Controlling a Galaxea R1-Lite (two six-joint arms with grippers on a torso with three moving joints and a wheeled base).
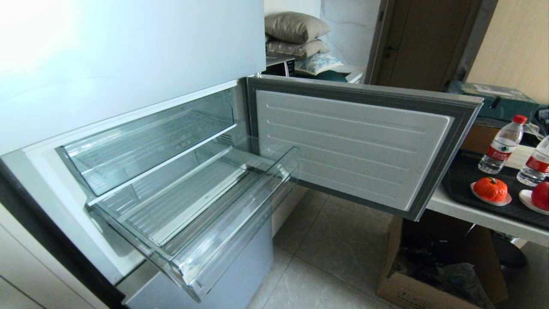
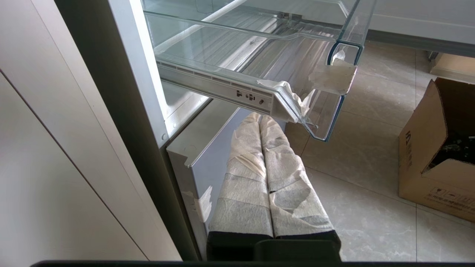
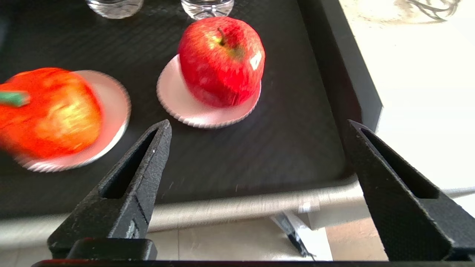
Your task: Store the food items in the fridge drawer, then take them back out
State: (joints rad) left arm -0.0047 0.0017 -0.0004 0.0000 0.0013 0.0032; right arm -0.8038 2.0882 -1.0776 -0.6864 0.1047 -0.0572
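Observation:
Two food items sit on small saucers on a black tray [image 1: 461, 182] at the right: an orange-red pumpkin [image 1: 490, 189] [image 3: 48, 111] and a red apple [image 1: 541, 195] [image 3: 221, 61]. My right gripper [image 3: 258, 124] is open and empty, hovering over the tray's near edge, a little short of the apple. The fridge drawer [image 1: 240, 223] [image 2: 326, 111] stands pulled out and holds nothing. My left gripper [image 2: 259, 118], its fingers wrapped in white tape, is shut and parked low, just under the drawer's front corner. Neither arm shows in the head view.
The open fridge door [image 1: 356, 146] juts out between the drawer and the table. Two water bottles [image 1: 502, 146] stand at the tray's back. A clear bin [image 1: 141, 141] sits above the drawer. An open cardboard box [image 1: 429, 266] lies on the floor under the table.

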